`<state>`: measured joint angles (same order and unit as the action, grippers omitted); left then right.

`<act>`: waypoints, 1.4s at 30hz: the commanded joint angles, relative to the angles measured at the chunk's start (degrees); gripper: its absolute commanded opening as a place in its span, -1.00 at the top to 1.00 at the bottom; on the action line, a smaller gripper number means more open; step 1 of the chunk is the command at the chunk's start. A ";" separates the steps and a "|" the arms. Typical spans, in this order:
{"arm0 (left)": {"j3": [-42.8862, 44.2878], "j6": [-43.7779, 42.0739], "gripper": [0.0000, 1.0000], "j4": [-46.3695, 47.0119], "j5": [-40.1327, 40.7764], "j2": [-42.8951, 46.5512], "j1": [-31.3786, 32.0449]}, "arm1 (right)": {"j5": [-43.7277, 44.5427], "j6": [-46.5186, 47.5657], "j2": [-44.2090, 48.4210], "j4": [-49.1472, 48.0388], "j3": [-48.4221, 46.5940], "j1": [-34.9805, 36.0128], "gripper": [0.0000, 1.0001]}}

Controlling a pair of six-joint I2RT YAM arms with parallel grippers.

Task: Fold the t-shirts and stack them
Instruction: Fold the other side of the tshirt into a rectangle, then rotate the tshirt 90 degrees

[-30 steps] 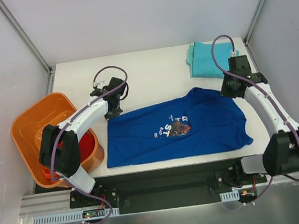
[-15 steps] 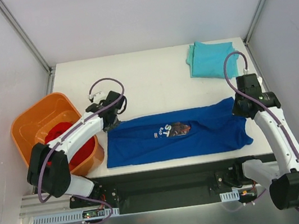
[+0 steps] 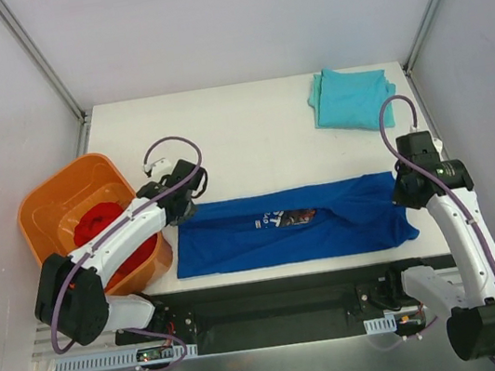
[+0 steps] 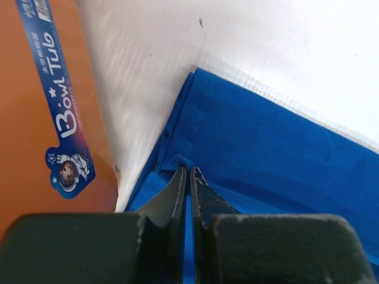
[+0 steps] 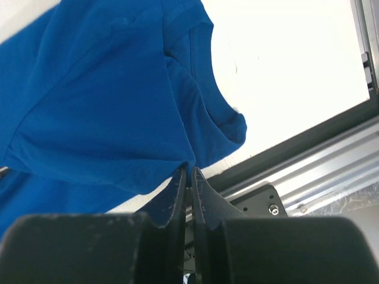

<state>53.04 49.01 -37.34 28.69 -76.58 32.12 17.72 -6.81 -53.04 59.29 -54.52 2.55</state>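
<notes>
Both arms have carried the far edge of the blue t-shirt (image 3: pixel 293 235) toward us since a second ago, so the cloth that lay spread wide is now a narrow band across the table (image 3: pixel 257 127), with its chest graphic (image 3: pixel 286 219) half tucked into the fold.

We see the left gripper (image 4: pixel 188 171) pressed together on a small pucker of blue hem, and the rest of the shirt runs away ahead of it and to its right. The orange tub (image 4: pixel 35 118) stands just to its left, with the red t-shirt (image 3: pixel 103 227) inside. The right gripper (image 5: pixel 188 170) is likewise pinched shut on a blue edge near the collar end, and the shirt drapes ahead of and above its fingers. The teal t-shirt (image 3: pixel 353 99) lies folded well beyond the right gripper, at the far corner.

We judge the shirt light, limp and not fragile. It sags and creases wherever it is unsupported, and a thin single layer could slip from a shallow pinch. We would take hold at hems, seams or corners, where the cloth is doubled, and keep both ends taut so the fold lands flat.
</notes>
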 commanded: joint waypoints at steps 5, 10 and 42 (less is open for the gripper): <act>-2.06 1.17 0.73 -0.63 -2.49 0.90 1.45 | -0.14 -5.13 1.88 7.59 3.19 -0.35 0.62; -1.36 1.08 0.12 -0.71 -3.72 3.10 3.30 | -0.05 -6.38 2.15 8.56 4.86 -0.35 0.23; -10.14 1.17 -0.98 19.24 -31.06 -8.60 11.55 | -24.93 -10.68 -51.09 -27.47 -10.32 6.32 -0.93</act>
<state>47.35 46.06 -19.62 1.45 -86.15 41.30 -4.27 -15.00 -95.64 37.56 -56.88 4.93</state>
